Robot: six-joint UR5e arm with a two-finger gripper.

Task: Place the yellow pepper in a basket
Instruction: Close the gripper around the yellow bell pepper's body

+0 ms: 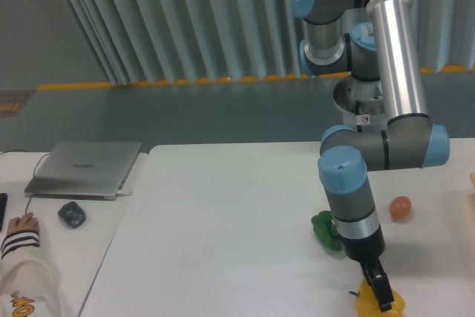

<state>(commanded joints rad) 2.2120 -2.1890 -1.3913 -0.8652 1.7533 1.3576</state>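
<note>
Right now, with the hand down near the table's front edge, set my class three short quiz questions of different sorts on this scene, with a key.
1. True or false: the hand is at the yellow pepper.
2. Which lies nearer the arm's wrist: (a) the green pepper, (b) the laptop?
3. Fill in: the small egg right of the arm is ____ in colour.

Key: 1 true; 2 a; 3 orange-brown.

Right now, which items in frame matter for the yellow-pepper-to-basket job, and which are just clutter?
Job: yellow pepper, gripper down on it. No basket identifiable in view.

Clutter: green pepper, orange-brown egg, laptop, mouse, a person's hand.
</note>
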